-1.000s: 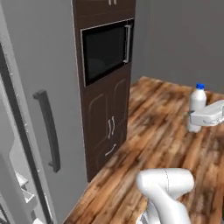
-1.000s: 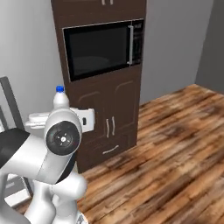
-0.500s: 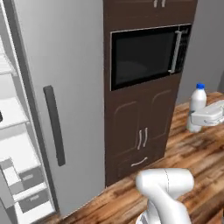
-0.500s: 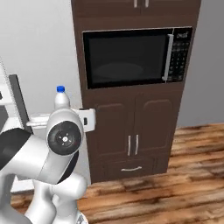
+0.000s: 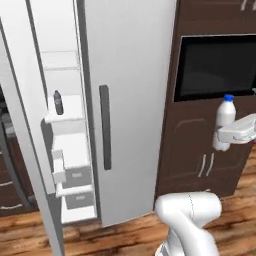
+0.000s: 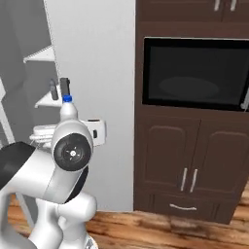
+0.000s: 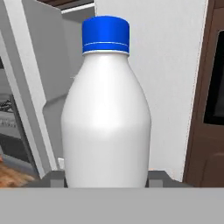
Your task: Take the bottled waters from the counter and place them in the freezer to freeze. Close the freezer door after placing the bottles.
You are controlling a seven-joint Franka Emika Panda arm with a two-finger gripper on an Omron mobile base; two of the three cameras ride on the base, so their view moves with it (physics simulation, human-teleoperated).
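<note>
item: milky white bottle (image 7: 106, 118), blue cap, upright, clamped low on its body in gripper (image 5: 226, 136); freezer (image 5: 67, 150) open at 9 o'clock; likely light, smooth, slippery; grip mid-body

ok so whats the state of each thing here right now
milky white bottle: upright, capped, held in the pincer
pincer: shut on the milky white bottle
greyish bottle: upright on a freezer shelf
freezer: open
freezer door: swung open
fridge door: closed
microwave: door closed
</note>
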